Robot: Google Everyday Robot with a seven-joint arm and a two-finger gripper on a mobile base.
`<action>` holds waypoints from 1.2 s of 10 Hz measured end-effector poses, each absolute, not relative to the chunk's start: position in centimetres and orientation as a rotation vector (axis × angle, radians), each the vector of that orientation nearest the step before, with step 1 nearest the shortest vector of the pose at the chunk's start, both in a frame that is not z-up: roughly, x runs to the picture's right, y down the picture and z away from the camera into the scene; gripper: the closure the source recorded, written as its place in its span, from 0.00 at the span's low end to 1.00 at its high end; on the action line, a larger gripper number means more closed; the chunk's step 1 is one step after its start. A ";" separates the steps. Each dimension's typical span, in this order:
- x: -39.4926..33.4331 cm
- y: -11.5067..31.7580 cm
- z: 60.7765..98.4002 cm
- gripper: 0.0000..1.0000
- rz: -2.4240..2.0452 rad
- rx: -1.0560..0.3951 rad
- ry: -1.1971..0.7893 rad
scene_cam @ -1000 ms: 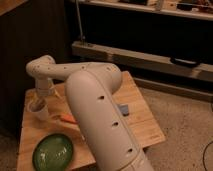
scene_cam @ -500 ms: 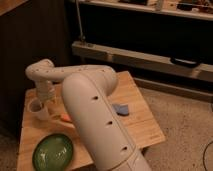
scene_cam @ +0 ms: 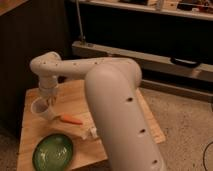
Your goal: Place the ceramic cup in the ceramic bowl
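My hand (scene_cam: 49,100) hangs at the left of the frame, pointing down from the perforated white wrist over the left part of the light wooden table (scene_cam: 75,97). It meets the small whitish tapered ceramic cup (scene_cam: 40,109) at the right side of its rim. The cup sits just below and left of the hand and looks tilted, its mouth turned toward the upper left. My hand is closed, but I cannot tell whether it really has hold of the cup.

The shallow round glossy green ceramic bowl (scene_cam: 52,151) lies on the table near the lower left corner of the frame, below the cup and apart from it. Nothing is in it. Between cup and bowl, a little to the right, lies a small orange carrot (scene_cam: 70,119), close to the cup's base. A small whitish object (scene_cam: 92,133) lies just right of the bowl, against the edge of my thick white arm (scene_cam: 115,100), which fills the lower middle of the frame. I cannot make out what it is.

Behind the table stands a long dark shelf unit (scene_cam: 150,55). Speckled floor (scene_cam: 185,120) shows at the right.
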State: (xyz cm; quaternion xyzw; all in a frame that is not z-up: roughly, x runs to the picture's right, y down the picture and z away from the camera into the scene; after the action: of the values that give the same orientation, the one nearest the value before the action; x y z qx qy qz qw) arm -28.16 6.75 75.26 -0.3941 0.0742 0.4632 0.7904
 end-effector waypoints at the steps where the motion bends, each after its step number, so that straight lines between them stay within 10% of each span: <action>1: -25.6 6.9 72.8 1.00 1.000 -0.863 0.127; 7: -19.1 13.6 62.8 1.00 0.882 -1.001 0.091; 12: -22.0 19.0 65.2 1.00 0.676 -0.933 0.161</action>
State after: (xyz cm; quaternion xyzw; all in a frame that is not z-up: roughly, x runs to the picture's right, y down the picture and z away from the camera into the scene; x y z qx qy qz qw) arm -21.99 18.99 65.20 -0.4407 0.0759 0.3193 0.8355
